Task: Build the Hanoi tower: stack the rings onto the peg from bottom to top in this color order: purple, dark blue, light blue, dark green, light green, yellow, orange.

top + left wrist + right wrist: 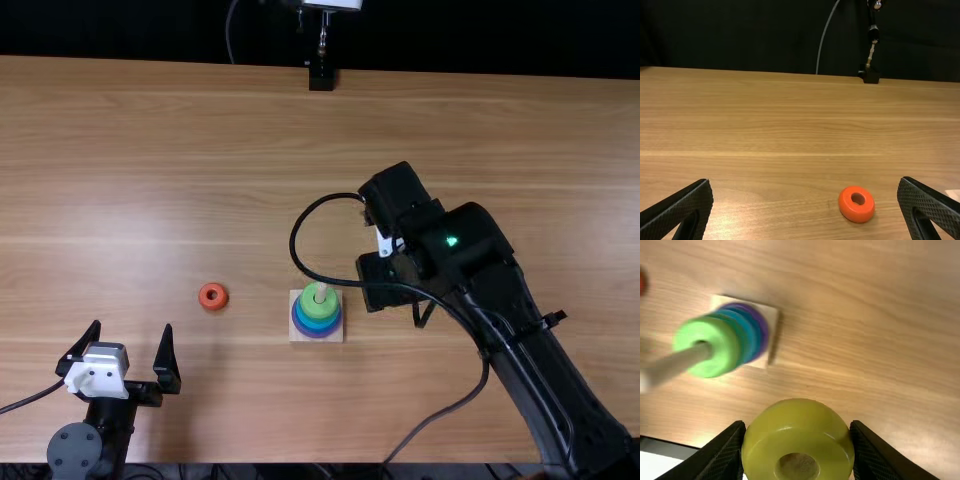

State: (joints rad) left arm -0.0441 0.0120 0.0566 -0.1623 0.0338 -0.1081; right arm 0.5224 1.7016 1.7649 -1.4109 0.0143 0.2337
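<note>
left hand, fingers spread wide, right arm slanting inward, right hand downturned, fingers clamped

That's one peg on one base, folks! Two loose rings, one orange ring, one yellow ring, plus what looks like five stacked rings.
</note>
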